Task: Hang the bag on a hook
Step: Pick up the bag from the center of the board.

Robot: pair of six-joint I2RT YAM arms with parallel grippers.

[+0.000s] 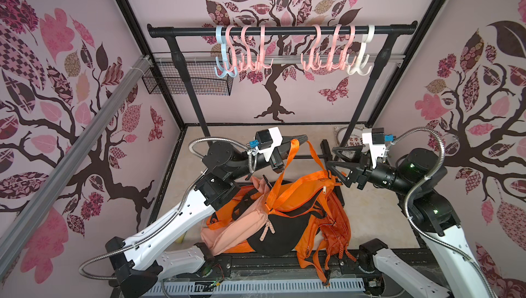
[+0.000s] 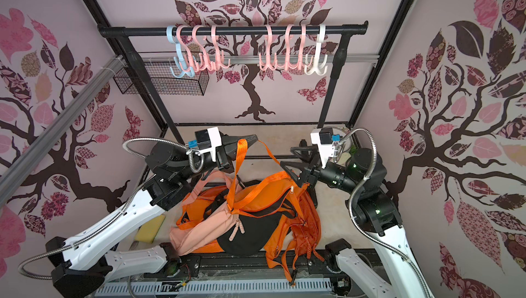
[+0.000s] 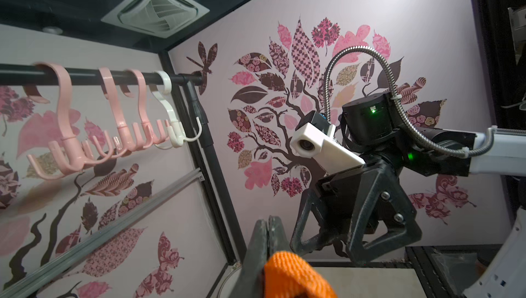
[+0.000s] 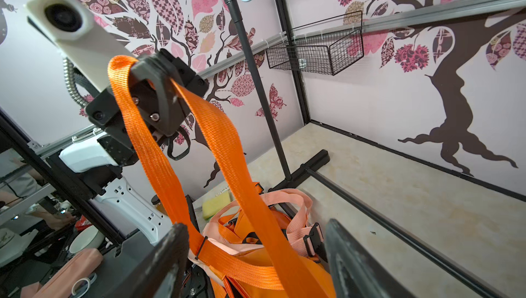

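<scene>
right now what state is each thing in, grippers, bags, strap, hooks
left gripper: shut on the orange strap
right gripper: open, holding nothing
orange strap: pinched and raised, not on a hook
orange bag: lying on the table
pink bag: lying partly under the orange bag
hooks: hanging on the rail, all empty

Both top views: cam head high, well back from the hook rail (image 1: 280, 30), tilted down twd it; wide, near-identical framing. Left wrist cam: below the rail, aimed up, right gripper (image 3: 324, 251) close. Right wrist cam: well below the rail, left gripper (image 4: 148, 69) v. close. Only the left wrist view catches part of the rail.
</scene>
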